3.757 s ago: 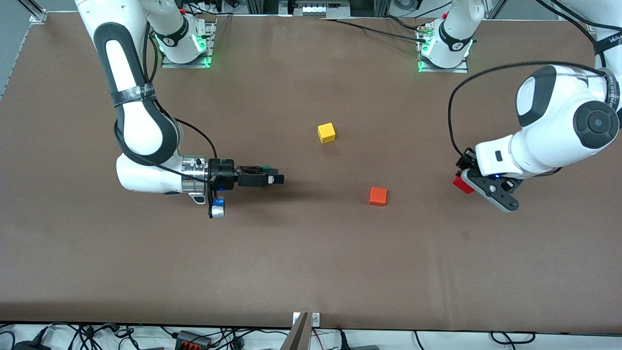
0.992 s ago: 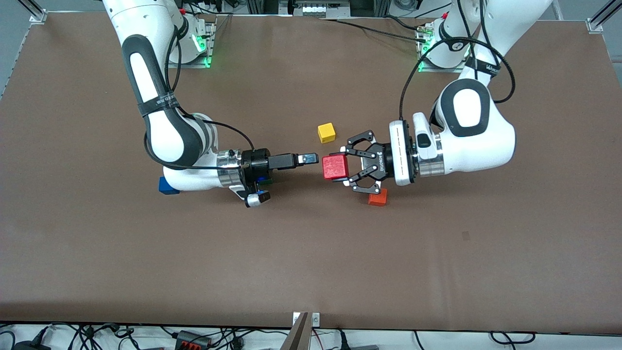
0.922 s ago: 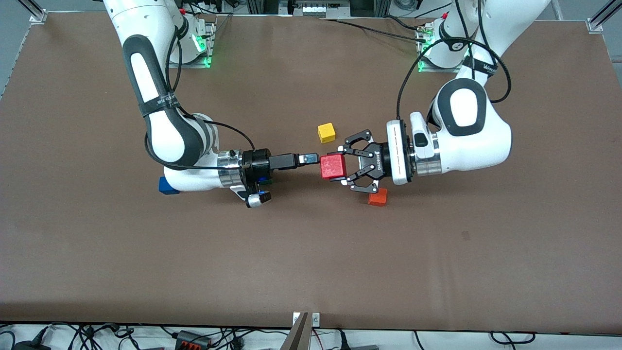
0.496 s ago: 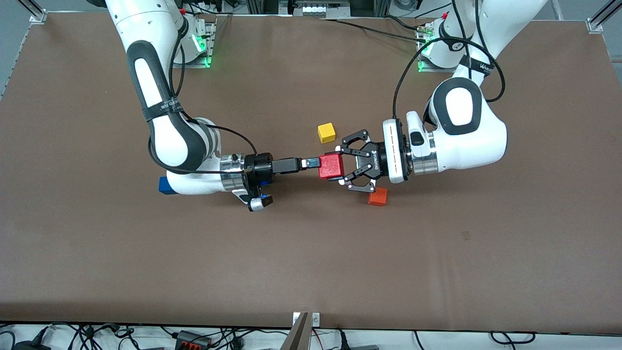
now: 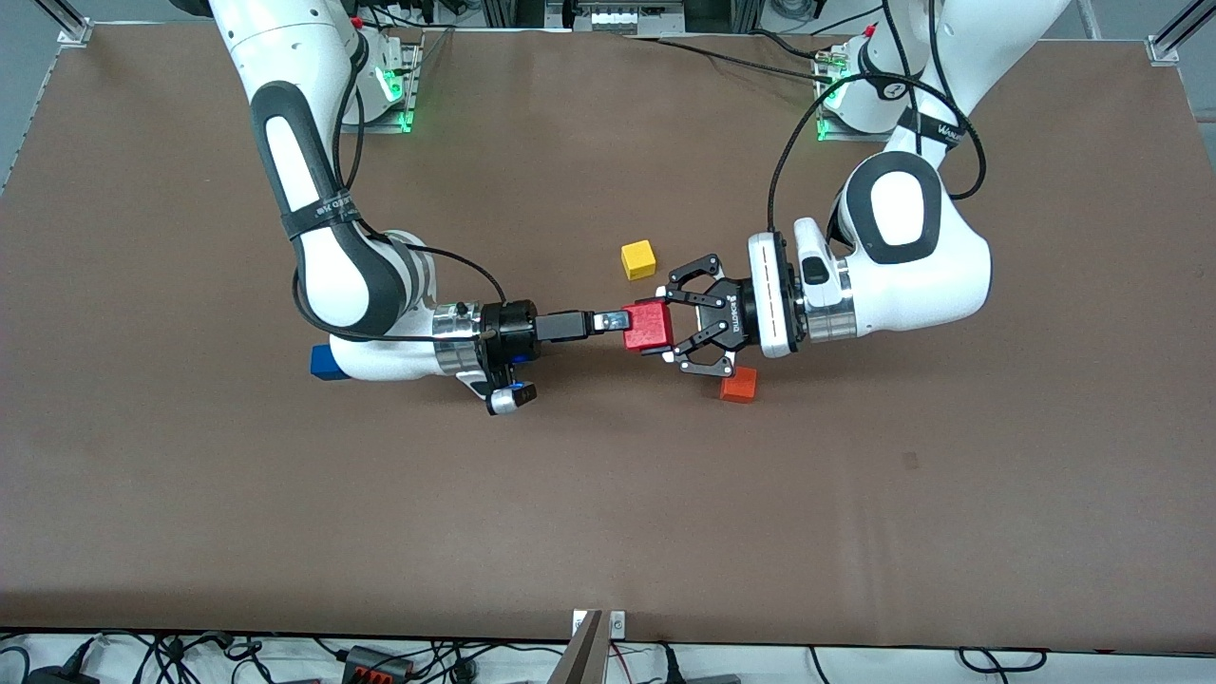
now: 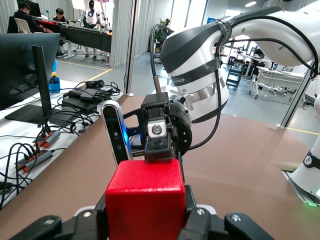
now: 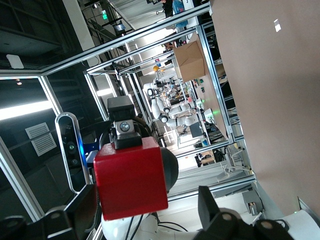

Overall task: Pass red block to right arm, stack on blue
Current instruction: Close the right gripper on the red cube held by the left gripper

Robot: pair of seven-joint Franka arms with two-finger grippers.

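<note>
My left gripper is shut on the red block and holds it level in the air over the middle of the table. The block fills the low middle of the left wrist view, clamped between the claw fingers of that gripper. My right gripper is open and faces it, with its fingertips reaching the block's near edge. In the right wrist view the block sits between that gripper's spread fingers, with a gap only on its right side. The blue cube lies on the table, half hidden under the right arm's wrist.
A yellow cube lies on the table farther from the front camera than the two grippers. An orange cube lies just under the left gripper's claw, nearer the camera. The brown table stretches toward the front edge.
The left gripper has carried the red block from its end of the table to the middle. Over the last second both grippers barely moved, and the right fingertips now reach the block.
</note>
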